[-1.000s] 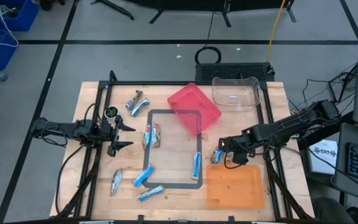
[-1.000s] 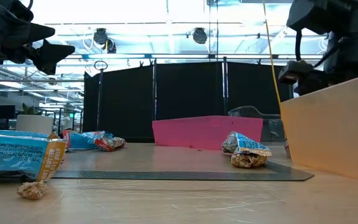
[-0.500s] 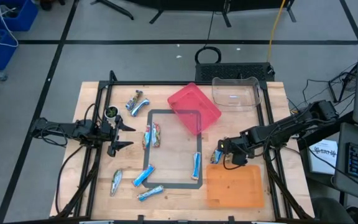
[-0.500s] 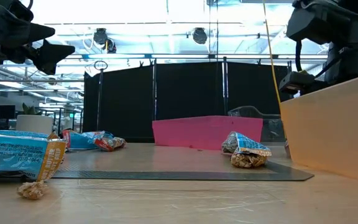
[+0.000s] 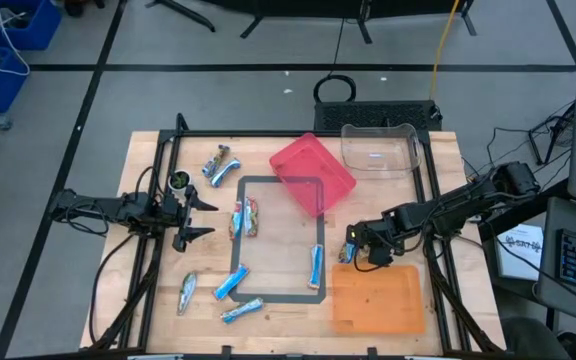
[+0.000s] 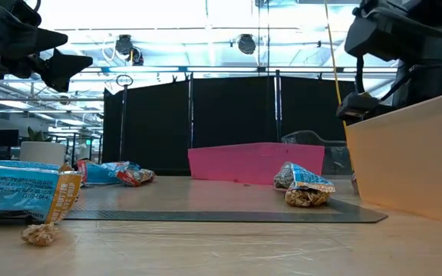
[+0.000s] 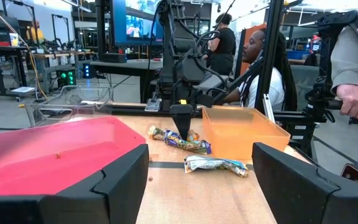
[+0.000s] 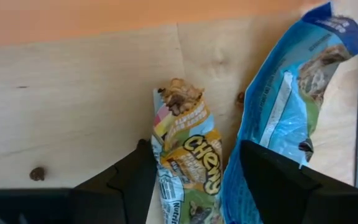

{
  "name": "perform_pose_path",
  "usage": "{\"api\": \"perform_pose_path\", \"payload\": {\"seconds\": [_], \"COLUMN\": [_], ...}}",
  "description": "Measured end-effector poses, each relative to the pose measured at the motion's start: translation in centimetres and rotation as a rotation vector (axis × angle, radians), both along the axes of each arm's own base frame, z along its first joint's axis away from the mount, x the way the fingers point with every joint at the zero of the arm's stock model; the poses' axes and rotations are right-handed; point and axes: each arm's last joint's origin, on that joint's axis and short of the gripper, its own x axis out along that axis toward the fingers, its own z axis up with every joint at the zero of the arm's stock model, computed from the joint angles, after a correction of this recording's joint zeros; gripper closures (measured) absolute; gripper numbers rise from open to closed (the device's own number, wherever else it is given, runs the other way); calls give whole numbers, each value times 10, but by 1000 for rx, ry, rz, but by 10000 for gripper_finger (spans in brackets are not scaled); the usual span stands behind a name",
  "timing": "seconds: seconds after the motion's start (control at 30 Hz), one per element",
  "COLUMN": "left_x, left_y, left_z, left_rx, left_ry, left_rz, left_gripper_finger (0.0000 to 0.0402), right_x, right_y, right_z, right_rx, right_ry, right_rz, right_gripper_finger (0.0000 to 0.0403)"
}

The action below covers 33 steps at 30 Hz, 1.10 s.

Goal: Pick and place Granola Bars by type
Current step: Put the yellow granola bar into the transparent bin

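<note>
Your right gripper [image 5: 352,247] is down low near the right edge of the table [image 5: 148,160], just off the far-left corner of the orange bin [image 5: 378,300], and its fingers [image 8: 272,180] stand apart on either side of a yellow-green granola bar [image 8: 185,155] without touching it, nothing held. That bar lies torn open at one end (oats showing), and a blue bar [image 8: 284,106] lies right beside it, close enough that the wrappers look to touch. From your left wrist camera the same gripper points straight down over the yellow-green bar [image 7: 179,138], with the blue one [image 7: 216,164] just in front of it.

Your left gripper [image 5: 200,218] hangs above the left side of the table, jaws wide, empty, with the small white-rimmed cup [image 5: 179,181] near it.

The other bars are scattered: a red-and-blue pair [image 5: 246,217] touching the left strip of the grey tape rectangle [image 5: 278,181], one blue bar [image 5: 231,281] across its near-left corner, another [image 5: 241,311] just outside the near strip, a silvery one [image 5: 187,291] toward the near-left corner of the table, and two [image 5: 219,165] near the far-left.

The pink bin [image 5: 313,175] sits tilted over the rectangle's far-right corner, the clear bin [image 5: 379,147] at the far edge beside it.
</note>
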Motion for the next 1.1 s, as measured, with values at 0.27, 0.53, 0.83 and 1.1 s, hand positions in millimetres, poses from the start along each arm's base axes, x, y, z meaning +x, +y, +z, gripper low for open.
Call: {"api": "perform_pose_path", "payload": {"seconds": [0.27,0.53,0.83,1.1], "left_x": [0,0,0,0], "left_y": [0,0,0,0], "left_z": [0,0,0,0], "left_rx": [0,0,0,0], "left_ry": [0,0,0,0], "left_rz": [0,0,0,0], "left_gripper_finger": [117,121,116,122], "right_x": [1,-4,-11,-10], "right_y": [-5,-6,-7,-11], "right_z": [0,-4,-12,-12], "right_rx": [8,72,77,45], "right_ry": [3,47,74,61], "right_rz": [-28,-67,-89,-181], "right_gripper_finger": [205,280,361,395]}}
